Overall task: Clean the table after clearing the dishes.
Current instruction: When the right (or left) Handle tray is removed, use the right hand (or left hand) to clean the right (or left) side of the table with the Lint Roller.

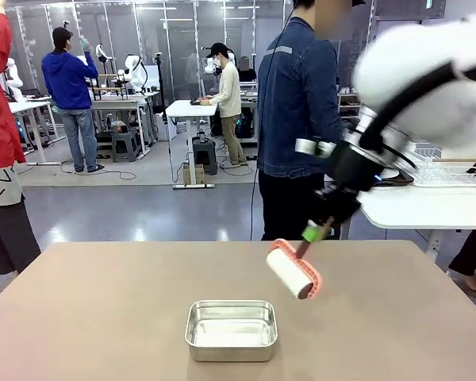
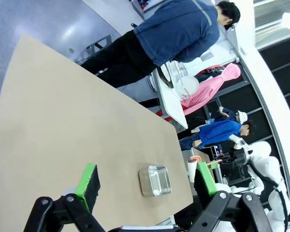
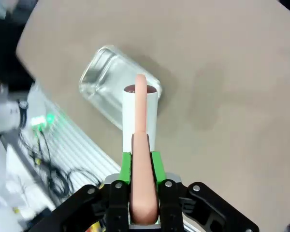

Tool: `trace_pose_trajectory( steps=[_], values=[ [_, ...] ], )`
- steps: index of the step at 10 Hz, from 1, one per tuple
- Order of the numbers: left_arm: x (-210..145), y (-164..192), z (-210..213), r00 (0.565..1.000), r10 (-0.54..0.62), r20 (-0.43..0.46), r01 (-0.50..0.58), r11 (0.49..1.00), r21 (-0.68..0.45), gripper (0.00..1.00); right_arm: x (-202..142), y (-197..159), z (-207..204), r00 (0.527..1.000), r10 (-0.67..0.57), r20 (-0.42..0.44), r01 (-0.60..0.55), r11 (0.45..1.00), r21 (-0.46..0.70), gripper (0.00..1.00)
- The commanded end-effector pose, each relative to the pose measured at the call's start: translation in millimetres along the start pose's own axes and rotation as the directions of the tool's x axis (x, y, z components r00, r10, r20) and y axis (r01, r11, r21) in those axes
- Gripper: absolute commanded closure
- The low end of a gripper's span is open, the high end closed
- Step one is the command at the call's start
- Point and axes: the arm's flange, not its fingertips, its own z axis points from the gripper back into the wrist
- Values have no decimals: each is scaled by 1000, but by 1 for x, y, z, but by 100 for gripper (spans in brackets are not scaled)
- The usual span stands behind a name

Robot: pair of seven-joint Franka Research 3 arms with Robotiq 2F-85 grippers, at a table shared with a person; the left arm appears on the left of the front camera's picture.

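Left side. My left gripper stands wide open, both green pads far apart with nothing between them. It hangs high above the table. Its wrist view looks down the length of the beige top to a small steel pan.

Table: plain beige-brown top spanning the lower half of the front view, from the left edge to the right edge.

Centre. The pan sits flat on the table at 6 o'clock, close to my side. It is shallow and rectangular with rounded corners.

At about 1 o'clock from the pan is a lint roller, a white roll in a salmon-pink frame. It is tilted, with the handle rising toward 1 o'clock and the roll's free end pointing toward 5 o'clock. The roll is clear of the tabletop.

My right gripper is closed on the roller's handle. In the right wrist view the pink handle sits clamped between the two green pads. The roll extends out ahead of the fingers, its far end lying over the pan's near rim in that view.

A person in a blue denim jacket stands at the table's 12 o'clock edge, slightly right of centre.

Far right, at 2 o'clock beyond my right arm: a white table carrying a wire rack.
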Motion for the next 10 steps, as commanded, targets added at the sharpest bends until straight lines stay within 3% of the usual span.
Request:
trace_pose_trajectory(
  steps=[1, 2, 3, 4, 7, 8, 10],
  values=[
    [0, -2, 4, 1000, -2, -12, 2, 1000, -4, 0, -50, -33, -18, 952, -202, 231, 201, 979, 27, 94],
    [0, -2, 4, 1000, -2, -12, 2, 1000, -4, 0, -57, -48, -23, 939, -224, 262, 224, 974, 29, 94],
    [0, -2, 4, 1000, -2, -12, 2, 1000, -4, 0, -52, -52, -30, 949, -148, 280, 143, 989, 37, 94],
    [0, -2, 4, 1000, -2, -12, 2, 1000, -4, 0, -55, -60, -11, 959, -220, 178, 218, 975, 34, 94],
    [0, -2, 4, 1000, -2, -12, 2, 1000, -4, 0, -55, -60, -11, 959, -220, 178, 218, 975, 34, 94],
    [0, -2, 4, 1000, -2, -12, 2, 1000, -4, 0, -62, -64, -18, 956, -212, 204, 210, 977, 31, 79],
    [0, -2, 4, 1000, -2, -12, 2, 1000, -4, 0, -29, -106, -42, 896, -400, 193, 373, 913, 165, 79]
  ],
)
